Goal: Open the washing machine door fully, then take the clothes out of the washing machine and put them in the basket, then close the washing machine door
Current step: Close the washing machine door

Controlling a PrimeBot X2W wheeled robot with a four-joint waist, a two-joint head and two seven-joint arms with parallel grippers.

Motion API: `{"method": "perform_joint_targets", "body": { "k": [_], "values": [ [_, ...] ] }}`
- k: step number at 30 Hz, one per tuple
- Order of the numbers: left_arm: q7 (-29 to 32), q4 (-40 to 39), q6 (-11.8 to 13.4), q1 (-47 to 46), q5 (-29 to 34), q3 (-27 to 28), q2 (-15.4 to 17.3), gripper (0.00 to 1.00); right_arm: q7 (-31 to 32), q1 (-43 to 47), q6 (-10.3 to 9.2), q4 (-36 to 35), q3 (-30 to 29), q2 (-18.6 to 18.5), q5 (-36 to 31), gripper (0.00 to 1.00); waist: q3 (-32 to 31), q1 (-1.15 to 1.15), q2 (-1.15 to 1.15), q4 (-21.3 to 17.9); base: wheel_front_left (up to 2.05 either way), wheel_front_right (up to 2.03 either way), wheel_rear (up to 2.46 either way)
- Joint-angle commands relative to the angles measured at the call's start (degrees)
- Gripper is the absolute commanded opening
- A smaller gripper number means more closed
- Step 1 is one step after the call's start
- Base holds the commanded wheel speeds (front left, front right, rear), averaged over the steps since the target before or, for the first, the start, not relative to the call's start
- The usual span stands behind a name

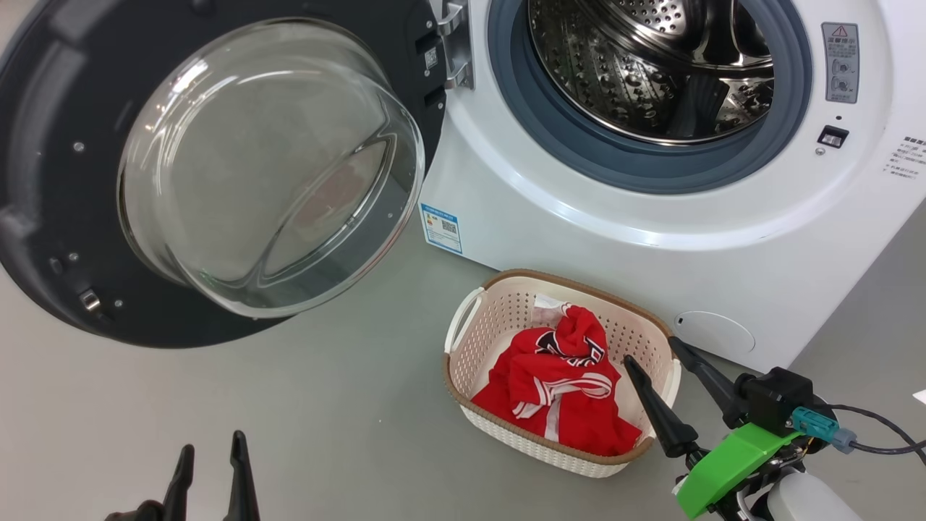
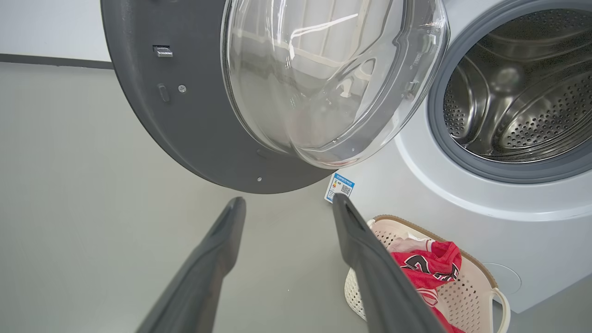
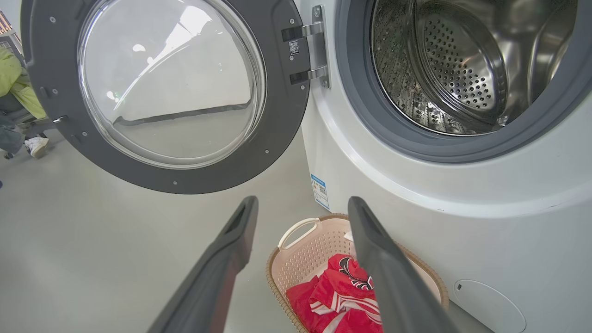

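Up and left of my left gripper (image 1: 213,441), fingers apart and empty, hangs the washing machine door (image 1: 43,166), swung wide. Closing it, I could skid off the bulging glass (image 1: 268,166) or push too near the hinge (image 1: 456,43) and leave it unlatched. Round, it has no long axis; its glass faces me. Just left of my right gripper (image 1: 651,350), likewise spread, the red jersey (image 1: 557,383) lies in the basket (image 1: 499,311).

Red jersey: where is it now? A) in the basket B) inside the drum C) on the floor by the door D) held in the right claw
A: the red jersey lies bunched inside the cream basket, which stands in front of the washing machine.
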Motion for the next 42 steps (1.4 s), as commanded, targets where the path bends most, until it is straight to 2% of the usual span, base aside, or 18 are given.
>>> {"method": "perform_joint_targets", "body": {
  "k": [1,5,6,7,8,14,17,20,24,25,28,34,42],
  "values": [
    [-0.47,-1.82,0.55,-0.45,-0.32,1.55,0.91,1.0,-0.68,-1.17,0.09,-0.99,1.29,-0.07,0.52,1.0,-0.24,0.0,0.0,-0.07,0.0,0.0,0.0],
    [-0.47,-3.0,0.22,-0.67,-1.22,1.68,0.91,0.98,-0.68,-0.84,0.09,-0.97,1.39,0.09,0.69,1.0,-0.66,0.0,0.0,-0.25,0.0,0.0,0.0],
    [-0.47,-3.53,0.01,-0.92,-1.57,1.98,0.91,0.58,-0.68,-0.71,0.09,-0.94,1.24,0.16,0.72,1.0,-0.78,0.0,0.0,-0.31,0.0,0.0,0.0],
    [-0.47,-4.27,-0.26,-1.3,-1.71,2.41,0.91,0.24,-0.68,-0.53,0.09,-0.93,1.04,0.25,0.74,1.0,-0.89,0.0,0.0,-0.38,0.0,0.0,0.0],
    [-0.47,-5.21,-0.59,-1.79,-1.83,3.07,0.91,0.0,-0.68,-0.32,0.09,-0.97,0.79,0.34,0.74,1.0,-0.98,0.0,0.0,-0.45,0.0,0.0,0.0],
    [-0.47,-14.02,-2.96,-7.74,-1.61,11.56,1.93,0.0,-0.68,0.71,0.09,-1.45,-0.6,0.55,0.42,1.0,-0.41,0.0,0.0,-1.99,0.0,0.0,0.0],
    [-0.47,-16.18,-4.3,-12.88,-2.54,15.39,4.73,0.0,-0.68,1.44,0.09,-1.64,-1.3,0.59,0.27,1.0,-0.33,0.0,0.0,-2.54,0.0,0.0,0.0],
    [-0.22,-14.93,-5.06,-19.31,-7.52,19.29,7.78,0.0,-0.68,1.7,0.09,-1.89,-1.58,0.6,0.03,1.0,0.31,0.0,0.0,-3.2,0.0,0.0,0.0],
    [1.73,-7.65,-5.66,-29.46,-14.22,24.3,14.62,0.0,-0.68,1.4,0.09,-2.07,-2.03,0.66,-0.18,1.0,1.33,0.0,0.0,-4.0,0.0,0.0,0.0],
    [1.73,-7.65,-5.66,-29.46,-14.22,24.3,14.62,0.0,-0.68,1.4,0.09,-2.07,-2.03,0.66,-0.18,1.0,1.33,0.0,0.0,-4.0,0.0,0.0,0.0],
    [5.42,0.37,-5.88,-37.18,-20.55,26.96,18.2,0.0,-0.68,1.21,0.09,-2.24,-2.34,0.68,-0.37,1.0,1.92,0.0,0.0,-4.27,0.0,0.0,0.0],
    [16.43,18.24,-4.39,-49.0,-29.24,30.15,24.52,0.0,-0.68,0.4,0.09,-2.36,-2.57,0.63,-0.65,1.0,3.38,0.0,0.0,-4.75,0.0,0.0,0.0],
    [34.98,36.4,-0.85,-57.47,-33.67,28.87,31.33,0.0,-0.68,-1.07,0.09,-2.43,-1.82,0.54,-0.86,1.0,5.68,0.0,0.0,-5.78,0.0,0.0,0.0]
  ]
}}
